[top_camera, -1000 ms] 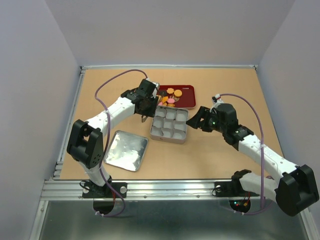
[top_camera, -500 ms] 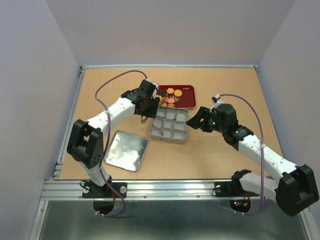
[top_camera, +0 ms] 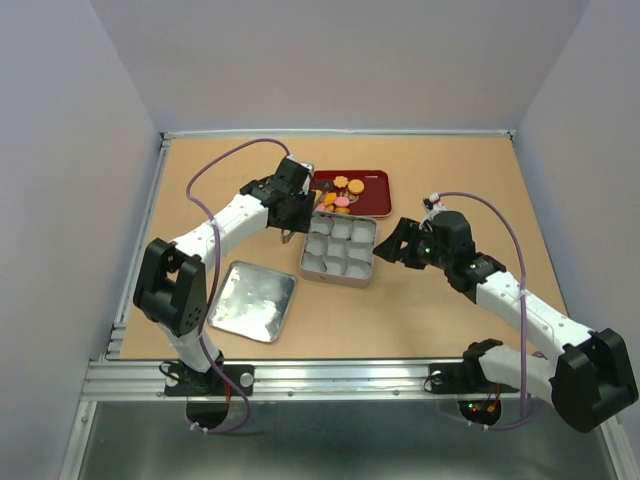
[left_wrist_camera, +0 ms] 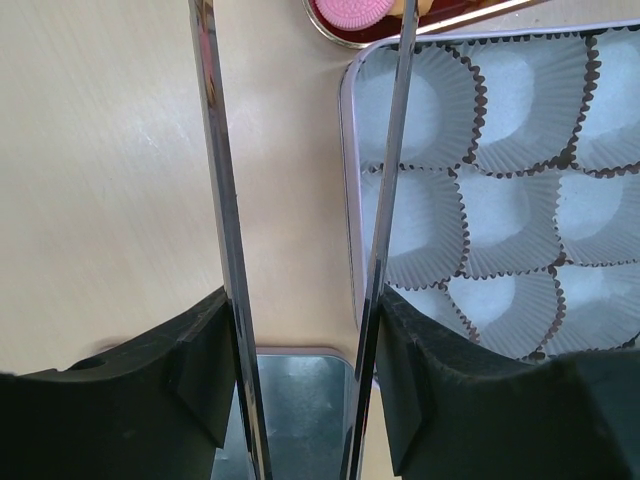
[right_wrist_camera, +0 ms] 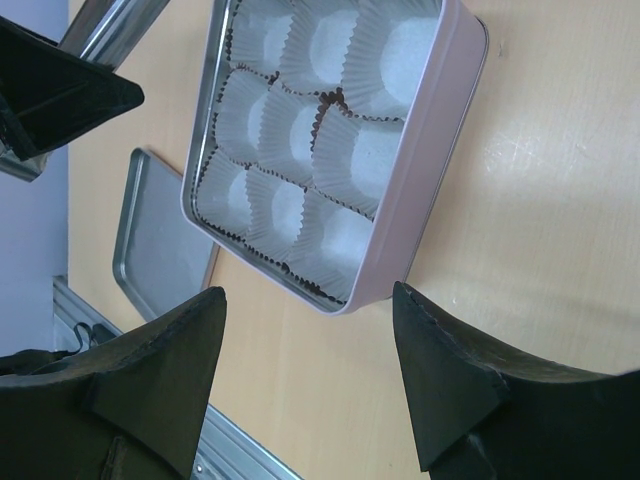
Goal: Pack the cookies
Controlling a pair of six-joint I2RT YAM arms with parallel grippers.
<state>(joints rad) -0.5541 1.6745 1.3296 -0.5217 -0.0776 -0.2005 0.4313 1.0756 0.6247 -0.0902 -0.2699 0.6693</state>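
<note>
The cookies (top_camera: 345,190), orange, yellow, pink and dark brown, lie in the dark red tray (top_camera: 375,178) behind the silver tin (top_camera: 372,262). The tin's nine paper cups are empty. My left gripper (top_camera: 292,213) is at the tin's far left corner, shut on metal tongs (left_wrist_camera: 228,240) whose two blades stand apart. Their tips run out of the left wrist view, where a pink cookie (left_wrist_camera: 352,10) shows by the tin's rim (left_wrist_camera: 347,150). My right gripper (top_camera: 392,243) is open and empty, just right of the tin. In the right wrist view (right_wrist_camera: 308,295) its jaws stand apart before the tin's wall (right_wrist_camera: 430,150).
The tin's flat silver lid (top_camera: 252,300) lies on the table left of and nearer than the tin, also in the right wrist view (right_wrist_camera: 160,240). A metal rail (top_camera: 320,378) runs along the near edge. Walls close the table's sides and back.
My right gripper has barely moved and is still just right of the tin. My left gripper with the tongs has shifted slightly to the left.
</note>
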